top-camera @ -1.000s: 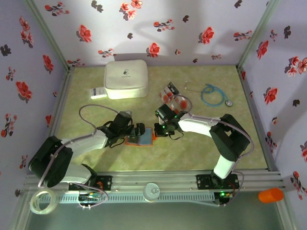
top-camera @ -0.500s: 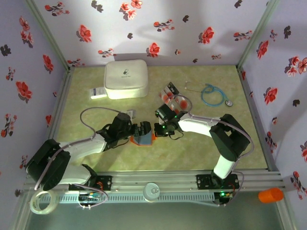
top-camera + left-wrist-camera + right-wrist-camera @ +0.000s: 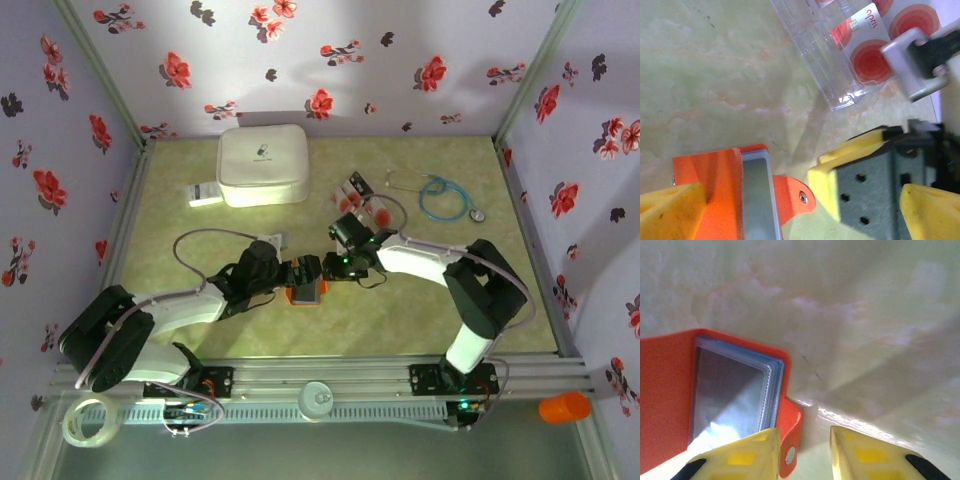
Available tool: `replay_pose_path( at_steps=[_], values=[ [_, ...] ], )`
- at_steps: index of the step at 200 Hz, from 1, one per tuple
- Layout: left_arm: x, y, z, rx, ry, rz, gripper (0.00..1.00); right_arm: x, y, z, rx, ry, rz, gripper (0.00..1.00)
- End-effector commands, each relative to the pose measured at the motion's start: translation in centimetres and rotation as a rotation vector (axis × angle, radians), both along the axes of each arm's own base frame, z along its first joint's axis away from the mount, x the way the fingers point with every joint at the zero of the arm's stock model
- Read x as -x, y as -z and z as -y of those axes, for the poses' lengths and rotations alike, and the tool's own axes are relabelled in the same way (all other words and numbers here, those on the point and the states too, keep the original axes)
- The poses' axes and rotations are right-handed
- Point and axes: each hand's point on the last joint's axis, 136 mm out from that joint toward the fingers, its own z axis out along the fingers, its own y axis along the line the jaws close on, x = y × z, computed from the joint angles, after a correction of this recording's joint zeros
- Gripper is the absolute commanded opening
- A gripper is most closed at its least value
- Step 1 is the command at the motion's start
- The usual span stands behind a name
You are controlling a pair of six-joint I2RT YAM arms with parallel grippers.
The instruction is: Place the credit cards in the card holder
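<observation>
Right gripper (image 3: 802,440) beside orange-red card holder (image 3: 670,390), bluish-grey clear sleeves inside

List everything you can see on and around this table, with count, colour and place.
credit cards: several, white with red circles, in clear tray
card holder: one, orange, table centre
case: one, white, back left
label: one, white, left of case
stethoscope: one, teal, back right
cylinder: one, orange, near right, off table
tape roll: one, whitish, near left
left gripper: one, yellow fingers, open, at holder
right gripper: one, yellow fingers, open, at holder's tab
</observation>
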Motion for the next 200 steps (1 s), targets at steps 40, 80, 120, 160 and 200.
replay_pose_path(
  at_steps=[40, 80, 120, 160, 200],
  values=[
    [0.2, -1.4, 1.1, 0.04, 0.008, 0.024, 1.0, -2.7, -6.9, 6.3, -0.023, 0.176, 0.14, 0.37],
    [0.7, -1.8, 2.2, 0.045, 0.029, 0.028, 1.0, -2.9, -9.3, 10.4, -0.038, 0.286, 0.197, 0.4],
    [1.0, -3.0, 3.1, 0.05, 0.044, 0.047, 1.0, -2.2, -9.3, 12.1, -0.054, 0.33, 0.198, 0.4],
    [0.9, -4.6, 3.2, 0.035, 0.056, 0.069, 1.0, -1.8, -8.7, 12.4, -0.06, 0.333, 0.188, 0.41],
    [1.8, -4.0, 4.2, 0.032, 0.089, 0.048, 1.0, -1.7, -8.4, 12.4, -0.066, 0.332, 0.183, 0.42]
  ],
)
